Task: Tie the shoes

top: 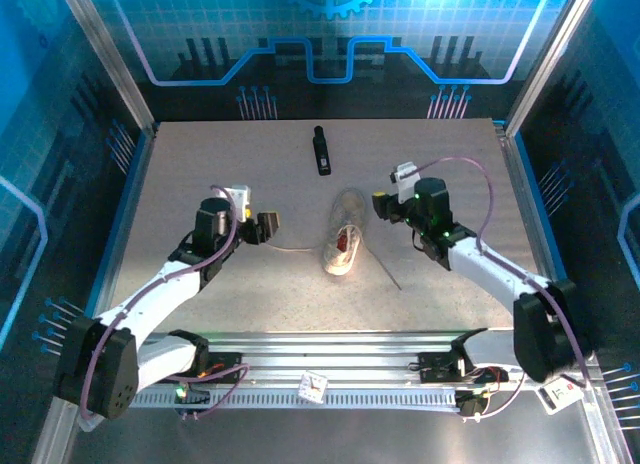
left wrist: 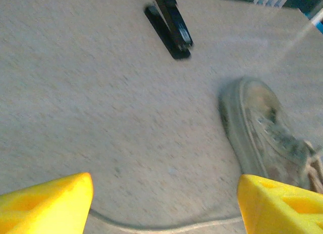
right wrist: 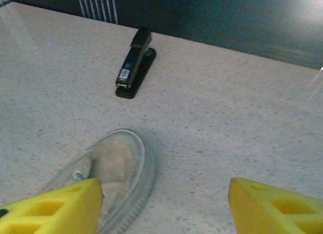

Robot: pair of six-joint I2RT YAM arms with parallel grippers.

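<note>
From above, the shoe [top: 343, 246] lies on the bench [top: 200, 174] between the left fingers [top: 268, 224] and right fingers [top: 383, 205]. Left wrist: fingers apart, empty, shoe ahead, lace [left wrist: 166, 227] crossing between them. Right wrist: fingers apart, empty, toe [right wrist: 121, 163] beside one.

Left arm [top: 165, 289] and right arm [top: 495, 269]: white link shells are joined by black joints. Purple cables [top: 489, 199] are routed alongside. Yellow wedge fingertips [left wrist: 45, 203] are moulded with hollow recesses.

I am finding no readable text. The black stapler [right wrist: 133, 65], upper left in the right wrist view, is showing a white label [right wrist: 124, 71], its print too small.
</note>
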